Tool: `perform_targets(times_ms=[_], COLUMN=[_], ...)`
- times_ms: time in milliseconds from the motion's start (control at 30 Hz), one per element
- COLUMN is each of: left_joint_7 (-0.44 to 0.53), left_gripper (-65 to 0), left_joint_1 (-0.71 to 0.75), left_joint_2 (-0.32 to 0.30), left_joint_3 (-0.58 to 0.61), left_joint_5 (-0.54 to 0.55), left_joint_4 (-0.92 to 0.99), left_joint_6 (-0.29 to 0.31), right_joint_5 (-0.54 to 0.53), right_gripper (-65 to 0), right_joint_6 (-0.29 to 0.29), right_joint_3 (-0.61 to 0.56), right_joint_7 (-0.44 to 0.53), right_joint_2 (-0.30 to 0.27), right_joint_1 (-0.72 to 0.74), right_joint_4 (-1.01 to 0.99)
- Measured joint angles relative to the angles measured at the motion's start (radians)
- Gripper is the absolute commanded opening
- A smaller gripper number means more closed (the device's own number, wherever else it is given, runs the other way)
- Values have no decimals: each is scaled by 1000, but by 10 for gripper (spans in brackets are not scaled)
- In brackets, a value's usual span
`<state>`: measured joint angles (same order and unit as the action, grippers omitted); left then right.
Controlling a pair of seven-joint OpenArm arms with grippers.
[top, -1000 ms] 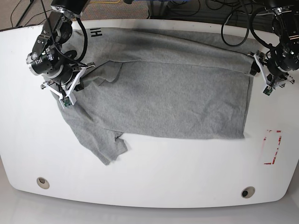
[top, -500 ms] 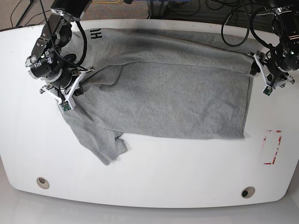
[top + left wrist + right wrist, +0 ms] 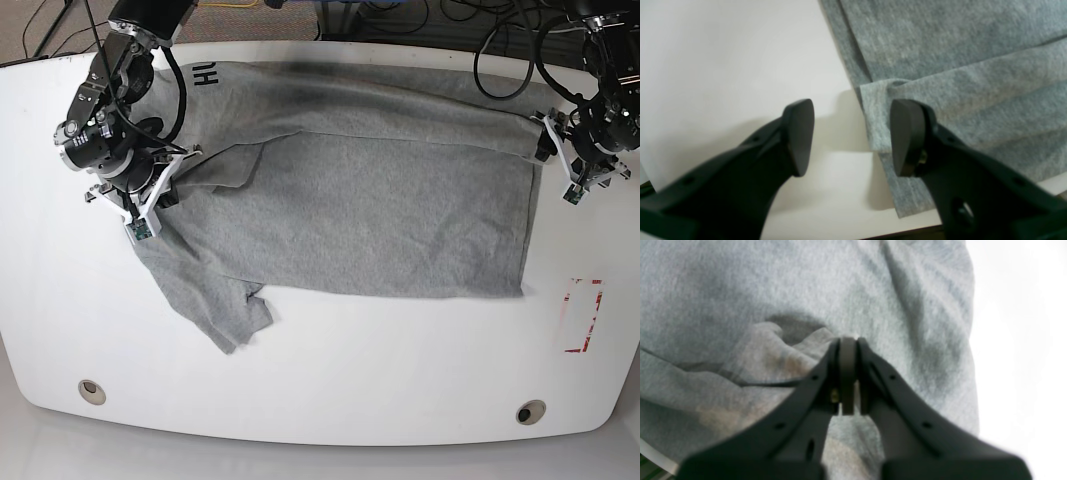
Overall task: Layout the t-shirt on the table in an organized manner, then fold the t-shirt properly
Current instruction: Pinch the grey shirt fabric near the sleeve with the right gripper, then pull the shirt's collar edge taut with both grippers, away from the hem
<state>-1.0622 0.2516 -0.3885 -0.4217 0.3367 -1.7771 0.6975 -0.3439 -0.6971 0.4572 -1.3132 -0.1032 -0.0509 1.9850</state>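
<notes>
The gray t-shirt (image 3: 370,200) lies spread across the far half of the white table (image 3: 330,380), its body mostly flat, one sleeve trailing toward the near edge on my right side. Black lettering near the far edge is cut short by a fold and my arm, so I cannot read it.

My left gripper (image 3: 851,136) stands half open at the shirt's edge, holding nothing. One finger hovers over bare table, the other over a folded corner of cloth; whether that finger touches the fabric I cannot tell.

My right gripper (image 3: 847,373) has its jaws nearly together, over bunched cloth near the sleeve. The wrist view is blurred, and I cannot make out whether any fabric is pinched between the tips. From the base view the fingertips are hidden under my own wrist.

A red rectangle mark (image 3: 583,316) sits well apart from the shirt, and two round holes (image 3: 92,391) lie near the front edge.
</notes>
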Motion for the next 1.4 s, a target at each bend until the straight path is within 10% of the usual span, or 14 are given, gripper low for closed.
perform_targets(times_ms=[400, 1400], left_joint_7=[0, 3], left_gripper=[-306, -379], left_joint_1=[0, 200], left_joint_2=[-3, 101], left_joint_3=[25, -27], left_joint_5=[-4, -3], left_joint_4=[0, -92], left_joint_6=[0, 0], right_joint_5=[-3, -9], right_gripper=[-163, -154], right_joint_6=[-2, 0], right_joint_3=[87, 350], right_joint_7=[4, 9], right_joint_2=[-20, -87], right_joint_1=[-19, -319], right_joint_4=[2, 4])
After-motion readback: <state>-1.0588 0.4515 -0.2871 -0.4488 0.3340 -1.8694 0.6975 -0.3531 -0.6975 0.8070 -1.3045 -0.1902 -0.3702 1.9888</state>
